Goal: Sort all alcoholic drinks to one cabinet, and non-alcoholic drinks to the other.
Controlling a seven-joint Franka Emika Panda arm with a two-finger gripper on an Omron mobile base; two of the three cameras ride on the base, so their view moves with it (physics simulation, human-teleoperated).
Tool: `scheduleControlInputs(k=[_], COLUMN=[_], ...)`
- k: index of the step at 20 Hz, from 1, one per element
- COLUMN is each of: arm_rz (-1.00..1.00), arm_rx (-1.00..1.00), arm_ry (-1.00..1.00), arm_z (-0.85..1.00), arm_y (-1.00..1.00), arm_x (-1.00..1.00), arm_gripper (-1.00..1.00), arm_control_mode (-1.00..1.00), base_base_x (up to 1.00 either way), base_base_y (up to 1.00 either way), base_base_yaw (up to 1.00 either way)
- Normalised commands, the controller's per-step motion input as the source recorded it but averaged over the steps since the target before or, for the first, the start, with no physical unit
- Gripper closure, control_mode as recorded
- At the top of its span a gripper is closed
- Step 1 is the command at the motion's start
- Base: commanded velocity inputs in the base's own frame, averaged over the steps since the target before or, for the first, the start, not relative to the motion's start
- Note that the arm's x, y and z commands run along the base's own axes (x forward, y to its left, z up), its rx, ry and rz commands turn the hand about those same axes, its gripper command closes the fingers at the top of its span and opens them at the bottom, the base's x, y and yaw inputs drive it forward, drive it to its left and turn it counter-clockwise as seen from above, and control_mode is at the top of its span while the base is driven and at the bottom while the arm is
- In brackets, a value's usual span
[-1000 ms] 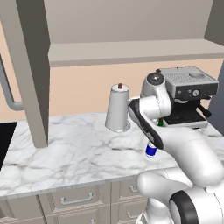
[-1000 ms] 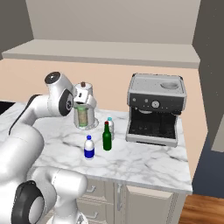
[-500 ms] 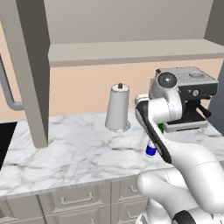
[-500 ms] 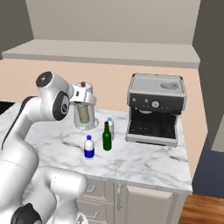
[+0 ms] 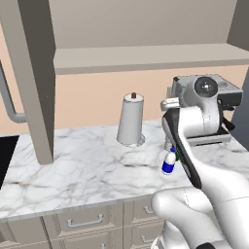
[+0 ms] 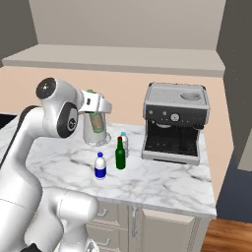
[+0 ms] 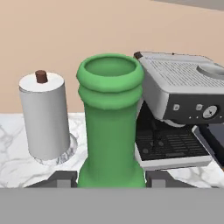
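Observation:
My gripper [image 6: 100, 109] is shut on the paler olive-green glass bottle [image 6: 99, 123] with a tan label, held upright above the counter in front of the paper towel roll. In the hand view the bottle's green neck [image 7: 110, 122] rises between my fingertips [image 7: 61, 178]. A dark green glass bottle [image 6: 120, 155], a white bottle with blue label and cap [image 6: 100, 166] and a small clear bottle with a teal cap [image 6: 124, 142] stand together on the marble counter [image 6: 162, 184]. My arm partly hides the dark green bottle in the left base view.
A paper towel roll [image 5: 131, 119] stands at the back of the counter. A coffee machine [image 6: 174, 123] sits to the right. An open cabinet shelf [image 5: 146, 56] runs above, with an open cabinet door [image 5: 34, 73] hanging at the left. Drawers [image 5: 82, 222] lie below the counter.
The arm's upper joints have swung to the right and the held bottle has risen slightly. The bottles on the counter have not moved.

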Motion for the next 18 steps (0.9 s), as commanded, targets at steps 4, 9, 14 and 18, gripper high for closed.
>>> scheduleControlInputs(k=[4, 9, 14, 18], arm_rz=[0.0, 0.0, 0.0, 0.0], arm_rx=[0.0, 0.0, 0.01, 0.0], arm_ry=[-0.06, -0.02, -0.01, -0.05], arm_z=[0.43, 0.43, 0.46, 0.35], arm_y=[-0.23, -0.2, -0.18, -0.23], arm_x=[-0.19, -0.17, -0.16, -0.07], arm_gripper=[1.0, 1.0, 1.0, 1.0], arm_control_mode=[-1.0, -1.0, -1.0, -1.0], base_base_x=[0.0, 0.0, 0.0, 0.0], base_base_y=[0.0, 0.0, 0.0, 0.0], base_base_yaw=[0.0, 0.0, 0.0, 0.0])
